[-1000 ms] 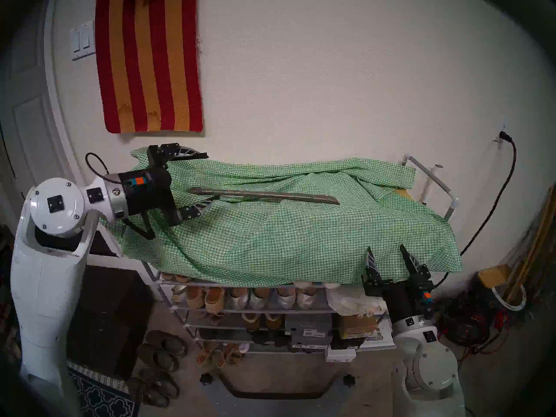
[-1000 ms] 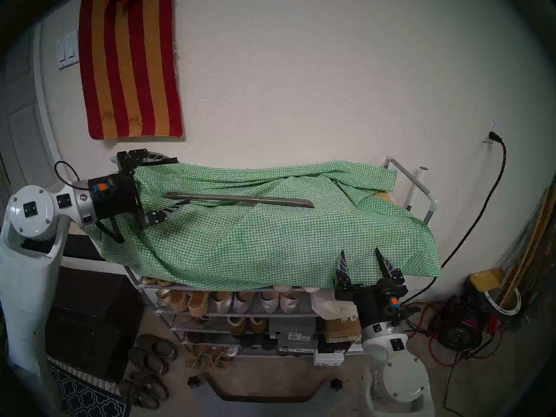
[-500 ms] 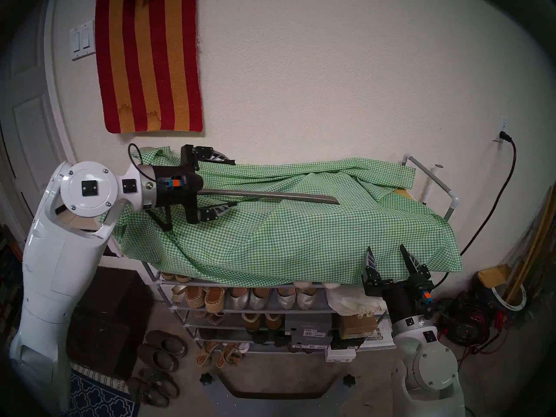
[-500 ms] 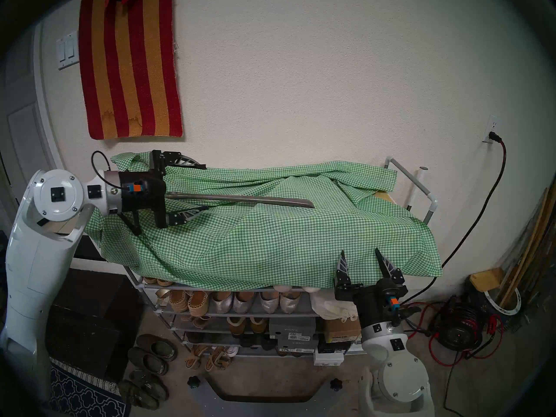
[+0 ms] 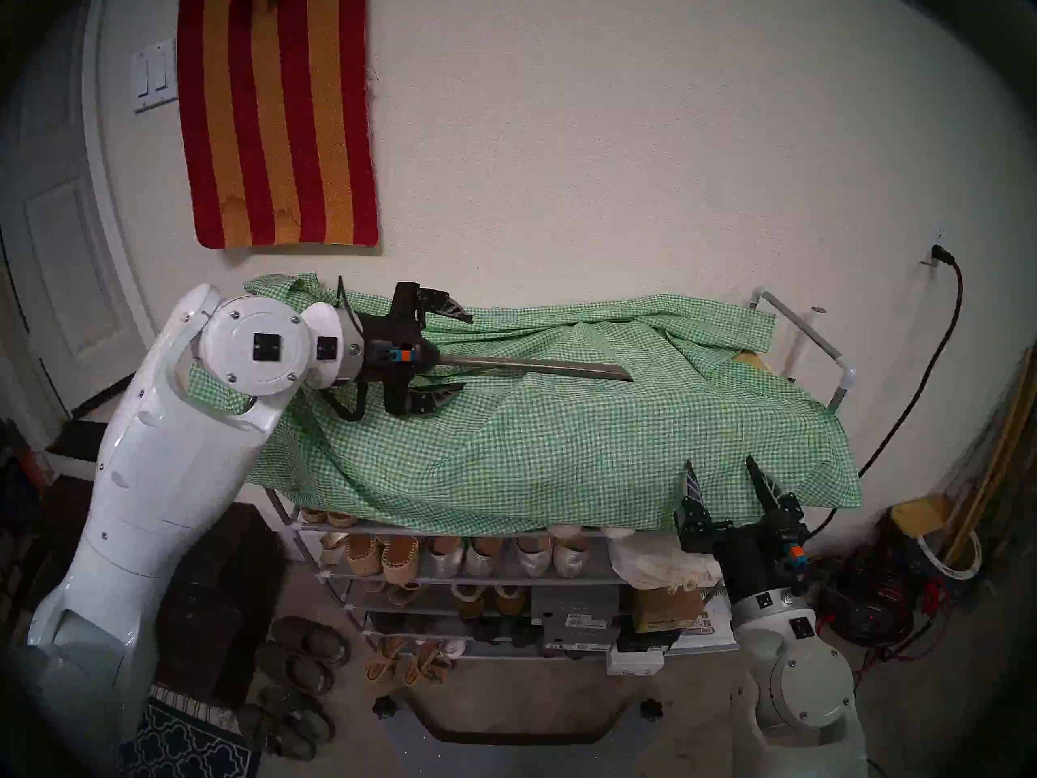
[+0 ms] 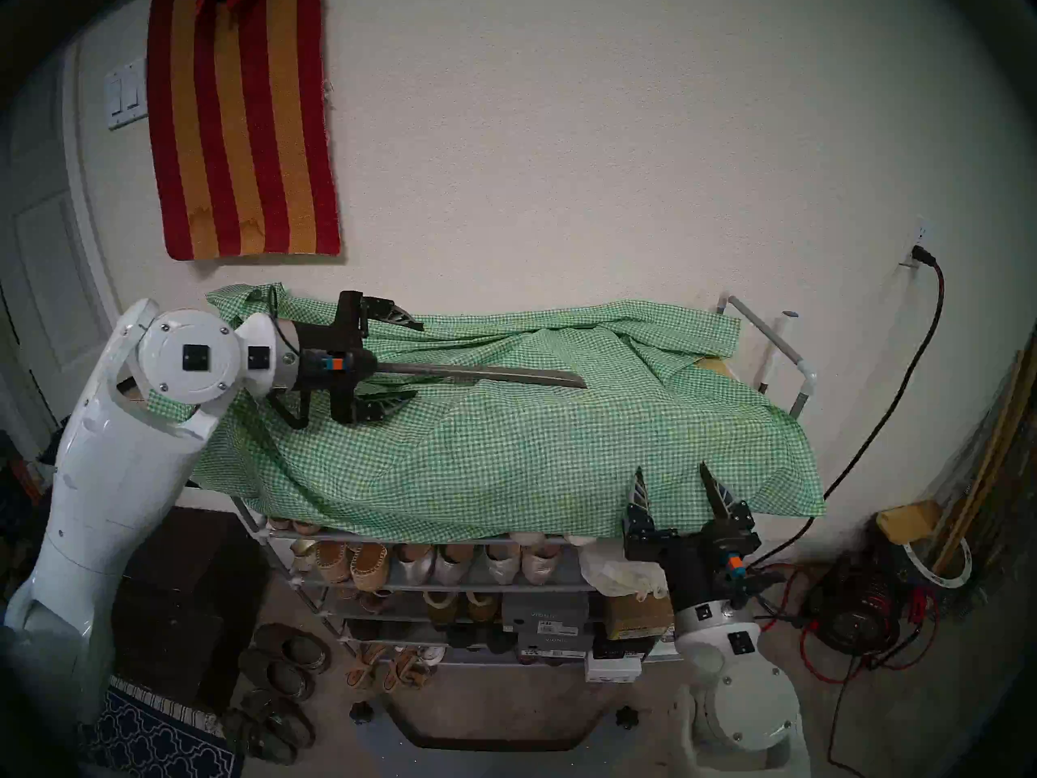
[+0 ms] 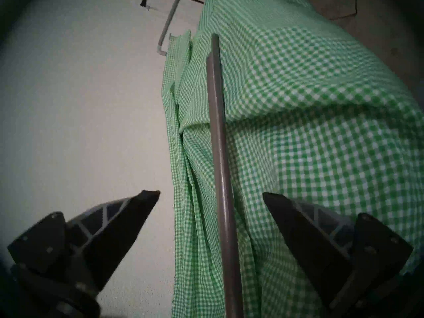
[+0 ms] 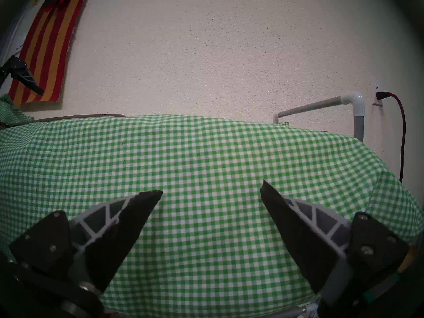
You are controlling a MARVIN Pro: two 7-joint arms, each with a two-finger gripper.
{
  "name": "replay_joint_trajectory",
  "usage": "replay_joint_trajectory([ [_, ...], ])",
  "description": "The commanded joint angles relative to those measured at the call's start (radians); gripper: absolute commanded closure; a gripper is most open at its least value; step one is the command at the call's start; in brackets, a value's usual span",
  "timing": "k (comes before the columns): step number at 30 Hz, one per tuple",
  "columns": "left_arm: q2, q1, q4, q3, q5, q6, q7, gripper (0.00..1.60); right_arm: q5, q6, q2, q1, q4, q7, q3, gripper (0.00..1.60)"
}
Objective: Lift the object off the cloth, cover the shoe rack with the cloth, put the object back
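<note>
Nearest, low at the front right: right gripper (image 5: pixel 729 476) unmoved over the last second, fingers (image 8: pixel 128 228) spread wide and empty, tips just short of the hanging front of the cloth (image 5: pixel 561 451)

Further in, up on top: cloth bunched over the top of the shoe rack (image 5: pixel 482 580), lower tiers of shoes bare, so covering not done yet. Grey shoehorn (image 5: pixel 538 365) lying lengthwise on the cloth, scooped end toward the rack's right rail

Left gripper (image 5: pixel 457 353) now swung in from the left end and rolled, fingers (image 7: pixel 128 221) apart and straddling the shoehorn's near end, one on the wall side, one on the front side; a second ago already about there, but higher and further left. Judged: lined up for the pick, closing next, lift not begun

Hard to tell: rounded end with its hole hidden behind the gripper body in the head views, cut off at the bottom edge in the left wrist view; whether either finger touches the bar or the fabric, unclear; top shelf under the cloth unseen
</note>
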Motion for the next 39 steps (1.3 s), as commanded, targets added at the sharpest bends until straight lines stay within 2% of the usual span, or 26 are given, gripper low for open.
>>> replay_joint_trajectory([
  [1,-0.062,-0.110,0.034,0.051,0.127,0.115,-0.013,0.00,0.000,0.001,-0.001,0.000,0.000,0.000,-0.001,0.00],
  [5,-0.068,-0.097,0.019,0.059,0.172,0.212,-0.041,0.00,0.000,0.001,-0.001,0.000,-0.001,0.000,-0.001,0.00],
  [10,-0.075,-0.064,0.009,0.061,0.148,0.246,-0.067,0.01,0.000,0.001,-0.001,0.000,-0.001,0.000,-0.001,0.00],
  [11,-0.077,-0.057,0.005,0.059,0.138,0.252,-0.074,0.94,0.000,0.001,-0.001,0.000,-0.001,0.000,-0.001,0.00],
  [12,-0.077,-0.053,-0.001,0.059,0.136,0.258,-0.076,1.43,0.000,0.001,-0.001,0.000,-0.001,0.000,-0.001,0.00],
  [13,-0.081,-0.051,-0.001,0.054,0.126,0.264,-0.083,1.60,0.000,0.001,-0.001,0.000,-0.001,0.000,-0.001,0.00],
  [17,-0.087,-0.047,-0.007,0.042,0.095,0.268,-0.104,1.60,0.000,0.001,-0.001,0.000,-0.001,0.000,-0.001,0.00],
  [20,-0.097,-0.028,-0.028,0.030,0.084,0.264,-0.083,1.60,0.000,0.001,-0.001,0.000,-0.001,0.000,-0.001,0.00],
  [22,-0.127,-0.030,-0.033,0.002,0.075,0.274,-0.040,1.60,0.000,0.001,-0.001,0.000,-0.001,0.000,-0.001,0.00],
  [26,-0.150,-0.081,-0.053,-0.028,0.082,0.273,0.005,1.60,0.000,0.001,-0.001,0.000,0.000,0.000,-0.001,0.00],
  [34,-0.136,-0.138,-0.108,-0.078,0.106,0.263,0.070,1.60,0.000,0.001,-0.001,0.000,0.000,0.000,-0.001,0.00],
  [39,-0.131,-0.175,-0.114,-0.159,0.103,0.276,0.097,1.60,0.000,0.001,-0.001,0.000,0.000,0.000,-0.001,0.00],
])
